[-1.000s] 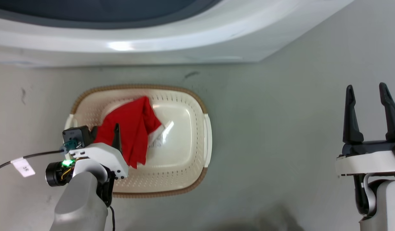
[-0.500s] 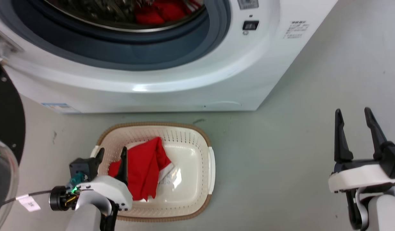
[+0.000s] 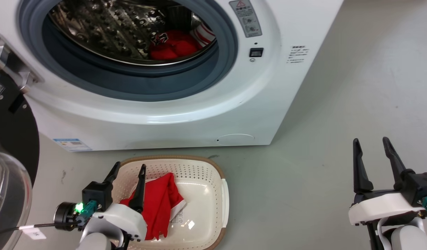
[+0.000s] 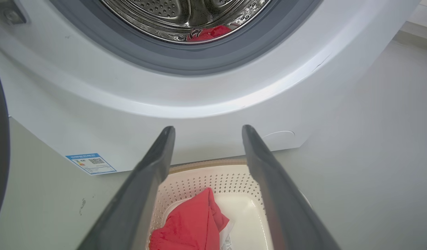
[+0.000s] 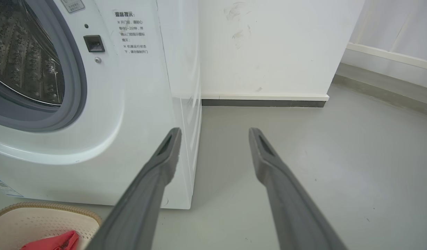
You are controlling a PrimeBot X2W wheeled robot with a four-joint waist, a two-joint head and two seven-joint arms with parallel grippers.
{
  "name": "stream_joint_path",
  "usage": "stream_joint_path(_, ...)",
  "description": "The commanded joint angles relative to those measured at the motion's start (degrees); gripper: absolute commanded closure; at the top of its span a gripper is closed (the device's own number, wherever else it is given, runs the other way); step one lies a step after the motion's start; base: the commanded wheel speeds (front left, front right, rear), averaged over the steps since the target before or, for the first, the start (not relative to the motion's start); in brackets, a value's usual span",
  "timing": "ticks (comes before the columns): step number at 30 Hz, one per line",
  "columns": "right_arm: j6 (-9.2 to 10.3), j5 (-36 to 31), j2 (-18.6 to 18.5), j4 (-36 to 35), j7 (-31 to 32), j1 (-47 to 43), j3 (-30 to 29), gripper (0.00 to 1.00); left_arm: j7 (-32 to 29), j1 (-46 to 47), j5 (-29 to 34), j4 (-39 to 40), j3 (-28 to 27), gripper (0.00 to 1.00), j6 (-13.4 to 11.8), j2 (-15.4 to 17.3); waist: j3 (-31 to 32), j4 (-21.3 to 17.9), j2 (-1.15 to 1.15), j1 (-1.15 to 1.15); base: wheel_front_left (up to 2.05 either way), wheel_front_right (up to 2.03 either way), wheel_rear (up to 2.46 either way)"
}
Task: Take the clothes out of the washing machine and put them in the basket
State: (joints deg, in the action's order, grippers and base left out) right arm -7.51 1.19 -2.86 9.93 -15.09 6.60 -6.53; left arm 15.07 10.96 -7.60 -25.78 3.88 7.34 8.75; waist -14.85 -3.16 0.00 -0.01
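Right now my left gripper (image 3: 130,166) hangs over the left end of the basket (image 3: 223,194), its two dark fingers spread apart with nothing pinched between them. A thin black cable (image 3: 48,225) with a white tag runs off that wrist. My right gripper (image 3: 370,140) sits well off to the right above the floor (image 3: 303,180), fingers likewise spread and empty.

The basket rests on the floor just in front of the washing machine (image 3: 199,114); whether it touches the base I cannot tell. Inside it a red garment (image 3: 163,203) with white trim lies crumpled in the left half, partly over the barcode sticker (image 3: 177,219) on the bottom. From the left wrist view that fabric lies below the gap between my fingers, clear of both.

Further out, the machine's door (image 3: 12,139) stands swung open at the left, black rim and glass bowl showing. The grey rubber ring (image 3: 230,59) frames the steel drum (image 3: 102,31). Low in the drum, toward its right, a second red piece (image 3: 171,48) lies bunched, with red-and-white stripes at its right edge and a dark emblem at its left. Beyond the machine's right side, the right wrist view shows a white wall (image 5: 268,45) with a dark skirting strip along the floor.
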Motion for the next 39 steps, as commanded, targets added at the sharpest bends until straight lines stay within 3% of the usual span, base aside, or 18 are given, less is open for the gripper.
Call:
stream_joint_path(1,0.04,0.37,-0.04,0.21,-0.12,-0.64,0.23,0.0,0.16,0.41,-0.43,0.47,0.72,0.0,0.08,0.37,0.32,-0.6,0.0,0.01,0.0,0.0,0.0)
stream_joint_path(8,0.04,1.67,-0.04,-0.32,-0.12,0.66,1.68,0.0,-0.31,7.47,-3.7,0.6,6.08,0.0,0.06,6.16,-2.43,-3.95,0.0,0.01,0.0,0.0,0.0)
stream_joint_path(12,0.04,2.37,-0.04,-0.97,-0.12,1.98,2.06,0.0,-4.42,15.77,-6.42,1.2,8.69,0.0,0.07,10.16,-6.45,-6.34,0.0,0.01,0.0,0.0,0.0)
stream_joint_path(19,0.05,4.27,-0.01,-1.91,-0.12,4.35,2.84,0.0,-16.11,33.89,-11.75,-0.75,13.16,0.0,0.07,17.36,-14.76,-10.23,0.0,0.01,0.0,0.0,0.0)
stream_joint_path(25,0.04,6.35,0.02,-2.78,-0.12,6.47,4.12,0.0,-26.95,50.61,-15.06,-7.19,19.45,0.0,0.07,22.33,-21.94,-13.26,0.0,0.01,0.0,0.0,0.0)
stream_joint_path(30,0.05,7.68,-0.01,-3.46,-0.12,7.14,6.85,0.0,-33.84,61.67,-17.36,-12.93,23.17,0.0,0.07,24.95,-26.46,-16.28,0.0,0.01,0.0,0.0,0.0)
stream_joint_path(39,0.04,10.61,0.02,-4.73,-0.12,7.06,10.34,0.0,-48.05,76.16,-20.55,-19.8,24.86,0.0,0.07,28.42,-31.78,-21.13,0.0,0.01,0.0,0.0,0.0)
